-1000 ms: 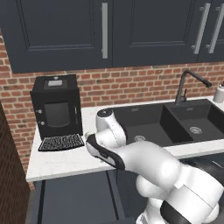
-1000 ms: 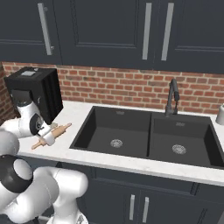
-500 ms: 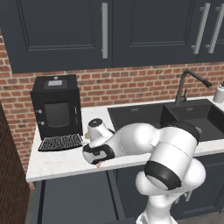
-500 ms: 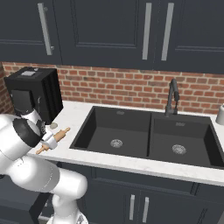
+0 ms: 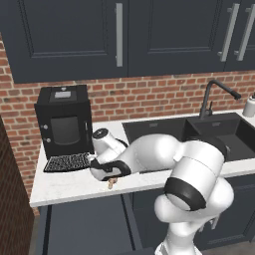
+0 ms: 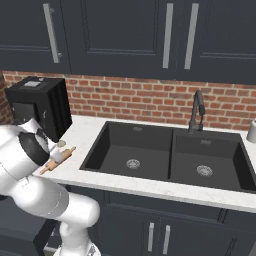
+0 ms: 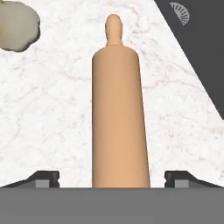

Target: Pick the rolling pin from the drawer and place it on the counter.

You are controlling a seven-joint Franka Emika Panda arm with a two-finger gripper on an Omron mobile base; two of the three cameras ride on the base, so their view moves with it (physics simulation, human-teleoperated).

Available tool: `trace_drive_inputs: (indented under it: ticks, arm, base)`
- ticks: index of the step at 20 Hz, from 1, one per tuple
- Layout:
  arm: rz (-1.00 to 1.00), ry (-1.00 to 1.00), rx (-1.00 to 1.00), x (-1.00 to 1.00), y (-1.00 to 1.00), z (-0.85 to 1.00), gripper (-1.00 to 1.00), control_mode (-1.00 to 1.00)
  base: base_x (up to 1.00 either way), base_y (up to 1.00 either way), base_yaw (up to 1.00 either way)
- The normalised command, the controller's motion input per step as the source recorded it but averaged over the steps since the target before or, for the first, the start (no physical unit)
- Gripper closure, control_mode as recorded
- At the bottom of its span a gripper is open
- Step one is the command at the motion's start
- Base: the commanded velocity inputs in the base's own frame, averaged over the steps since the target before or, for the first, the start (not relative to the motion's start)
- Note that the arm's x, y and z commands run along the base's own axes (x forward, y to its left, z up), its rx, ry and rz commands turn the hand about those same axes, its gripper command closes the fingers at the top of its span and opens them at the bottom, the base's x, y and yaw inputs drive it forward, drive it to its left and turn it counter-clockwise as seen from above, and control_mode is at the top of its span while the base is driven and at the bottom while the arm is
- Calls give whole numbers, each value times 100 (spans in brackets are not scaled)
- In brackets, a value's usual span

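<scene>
The slim light-tan wooden rolling pin lies low over the white marble-like counter, between the two-finger gripper's dark tips, which stand well apart. I'd judge it's release time: lift straight away and keep clear of the beige dough lump.

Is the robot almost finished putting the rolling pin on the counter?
Nearly. The light-tan wooden rolling pin is out of the drawer and over the white marble-like counter, beside the black sink. The claw has a finger on each side, apart from the pin. Whether the pin rests down can't be told; backing away remains.
</scene>
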Motion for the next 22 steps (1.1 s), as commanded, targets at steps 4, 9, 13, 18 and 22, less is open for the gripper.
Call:
trace_drive_inputs:
  ticks: [4,9,13,18,22]
  arm:
    - [0,-19,0,-36,-11,12,-100,-100]
    - [0,-21,0,-86,-42,35,-100,-100]
    - [0,-16,2,-86,-58,75,-100,-100]
    - [0,-11,5,-55,-56,93,-100,-100]
    - [0,-5,6,-47,-35,59,-100,-100]
  base:
    - [0,0,0]
    - [0,0,0]
    - [0,0,0]
    - [0,0,0]
    - [0,0,0]
